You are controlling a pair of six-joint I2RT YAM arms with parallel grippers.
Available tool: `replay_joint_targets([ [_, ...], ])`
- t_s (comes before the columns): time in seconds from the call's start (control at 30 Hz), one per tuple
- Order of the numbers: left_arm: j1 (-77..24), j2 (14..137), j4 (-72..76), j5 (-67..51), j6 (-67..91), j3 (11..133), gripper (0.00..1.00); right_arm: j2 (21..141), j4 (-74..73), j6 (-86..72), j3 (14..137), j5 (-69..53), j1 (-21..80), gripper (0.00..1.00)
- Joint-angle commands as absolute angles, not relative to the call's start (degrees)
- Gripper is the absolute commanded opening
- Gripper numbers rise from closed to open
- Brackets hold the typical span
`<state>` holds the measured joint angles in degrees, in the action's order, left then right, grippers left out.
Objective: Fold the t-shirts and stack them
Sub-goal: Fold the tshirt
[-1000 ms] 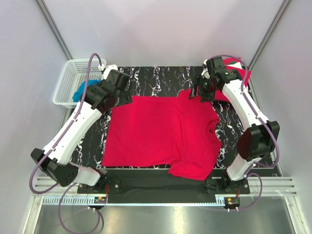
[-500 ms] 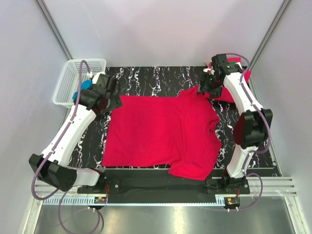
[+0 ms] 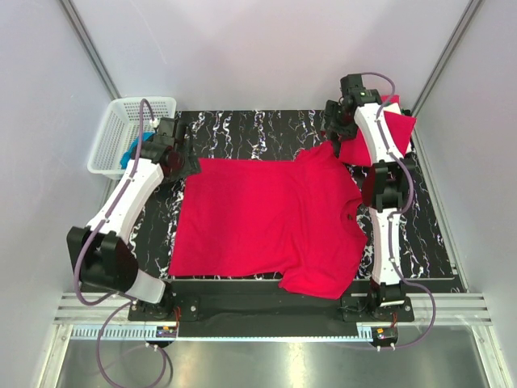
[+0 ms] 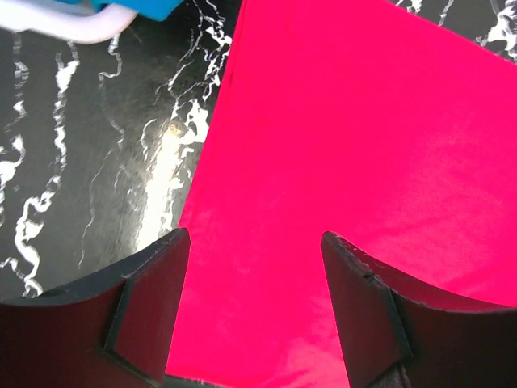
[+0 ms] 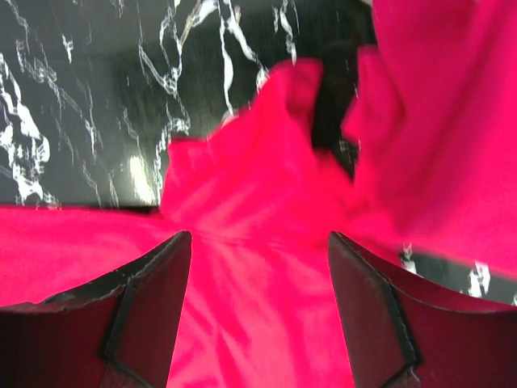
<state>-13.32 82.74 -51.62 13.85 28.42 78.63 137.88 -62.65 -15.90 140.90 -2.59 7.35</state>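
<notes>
left gripper (image 4: 254, 239) nearer basket (image 3: 103, 149), t-shirt (image 3: 266, 218) spread

A white basket (image 3: 107, 136) — something blue (image 3: 128, 153) inside — beside the black marbled mat (image 3: 258, 129).

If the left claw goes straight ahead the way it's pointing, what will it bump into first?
Probably the red t-shirt spread on the table. The open left claw points down at the cloth just inside its edge, though how high it hangs is unclear.
</notes>
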Motion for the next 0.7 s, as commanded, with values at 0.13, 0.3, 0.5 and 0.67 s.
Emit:
replay_joint_targets([
  [0.13, -9.6, 90.2, -45.1, 7.5, 23.4, 82.6, 0.71, 150.3, -61.7, -16.1, 156.4, -2.8, 7.6, 0.75],
  [0.3, -8.8, 91.8, -44.3, 4.8, 23.8, 82.3, 0.71, 154.4, -59.0, -15.6, 159.2, -1.8, 7.1, 0.76],
  [0.5, -8.7, 92.4, -44.1, 4.8, 23.6, 81.3, 0.71, 156.7, -54.3, -16.1, 161.2, -1.7, 5.2, 0.79],
  [0.67, -8.8, 93.1, -44.0, 4.9, 23.4, 81.6, 0.71, 157.8, -53.7, -15.8, 161.2, -2.2, 3.8, 0.79],
])
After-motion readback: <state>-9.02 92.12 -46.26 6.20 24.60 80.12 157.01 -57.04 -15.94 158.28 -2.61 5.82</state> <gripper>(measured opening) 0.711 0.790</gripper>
